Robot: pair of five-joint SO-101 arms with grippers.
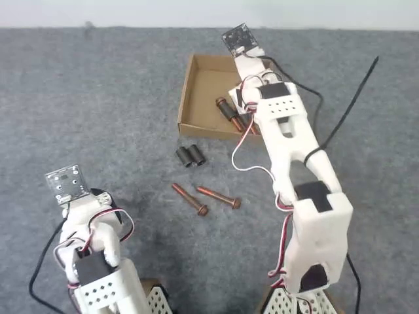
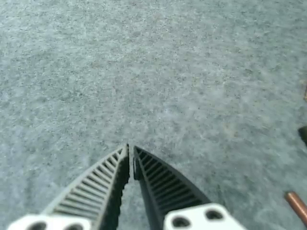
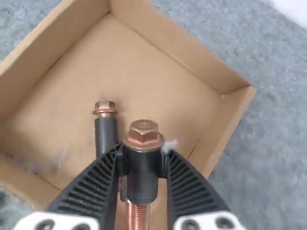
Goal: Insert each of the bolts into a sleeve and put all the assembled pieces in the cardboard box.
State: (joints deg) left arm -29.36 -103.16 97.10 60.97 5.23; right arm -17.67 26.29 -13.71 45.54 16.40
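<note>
bench [image 1: 98,98]: grey felt-like top, carries the box and the loose parts, both arms at its near edge
right arm [image 1: 301,163]: white, stretched far out from its base to the cardboard box, wrist above the box's right side
left arm [image 1: 91,261]: white, folded back close to its base at the near left, well apart from all the parts
cardboard box [image 1: 186,98]: open top, shallow, at the far middle of the bench; inner wall plain brown [image 3: 192,57]
right jaws: narrow, clamped on the black sleeve of the held assembled piece, inside the box outline near its front right corner
left jaws: closed to a thin slit, nothing between them, pointing down over bare bench
held assembled piece [image 3: 141,165]: copper bolt through a black sleeve, hex head up at the jaw tips, threaded shank sticking out below the sleeve; cannot tell if it touches the box floor
boxed assembled piece [image 3: 105,129]: bolt in sleeve, lying on the box floor just beside the held one, not touching it; also seen from above [image 1: 228,110]
loose bolts [image 1: 190,199]: two, copper, on the bench between the arms, second one [image 1: 218,197] just beside the first, shank ends close together, heads spread toward the near side
loose sleeves [image 1: 184,156]: two, black, short, lying side by side and touching, second [image 1: 196,154], just outside the box's front wall, beyond the loose bolts
</note>
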